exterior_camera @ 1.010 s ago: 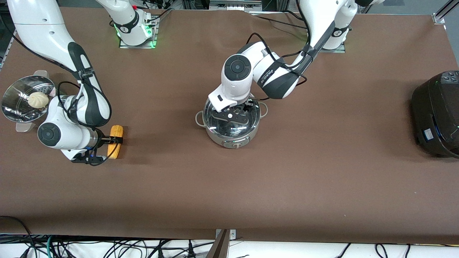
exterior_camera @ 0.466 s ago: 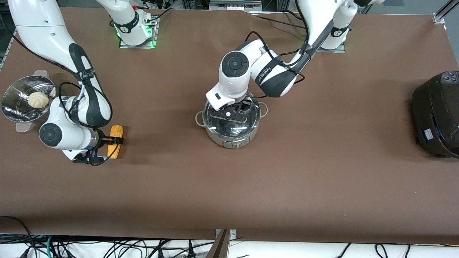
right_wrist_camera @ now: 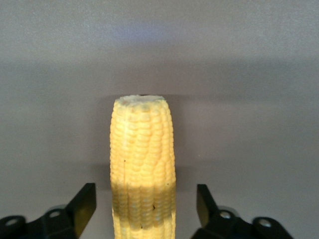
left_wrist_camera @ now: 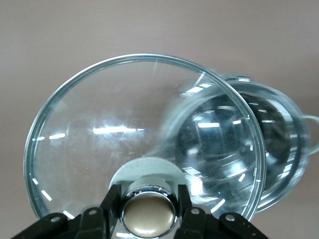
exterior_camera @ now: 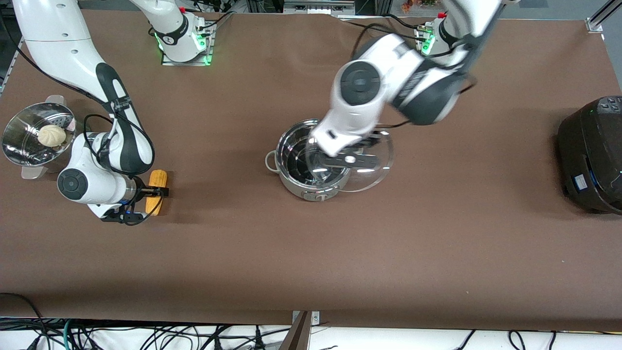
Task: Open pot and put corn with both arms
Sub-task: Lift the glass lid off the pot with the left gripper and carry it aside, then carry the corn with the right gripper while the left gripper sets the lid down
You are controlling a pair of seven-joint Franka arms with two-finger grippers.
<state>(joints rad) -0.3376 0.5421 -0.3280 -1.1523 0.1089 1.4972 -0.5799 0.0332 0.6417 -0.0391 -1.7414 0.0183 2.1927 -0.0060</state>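
I see the corn (exterior_camera: 155, 193) lying on the brown table (exterior_camera: 437, 243) toward the right arm's end, with its long axis running from nearer to farther from the front camera. The right gripper (exterior_camera: 149, 192) is low around it. In the right wrist view the corn (right_wrist_camera: 143, 169) stands between the two black fingers (right_wrist_camera: 79, 206), and there is a clear gap on each side, so this claw is spread and not touching the cob.

The pot (exterior_camera: 307, 165) sits near the middle of the table, and it is uncovered; I can look into its shiny inside. The glass lid (exterior_camera: 369, 165) is lifted and hangs partly over the pot's rim, shifted toward the left arm's end. The left gripper (exterior_camera: 351, 159) holds it: in the left wrist view the fingers (left_wrist_camera: 110, 201) are pressed on both sides of the metal knob (left_wrist_camera: 149, 213) of the lid (left_wrist_camera: 99, 129), with the pot (left_wrist_camera: 259, 149) visible through the glass.

A steamer basket (exterior_camera: 19, 146) with a pale bun (exterior_camera: 52, 135) is at the right arm's end, and a black cooker (exterior_camera: 590, 155) is at the left arm's end.
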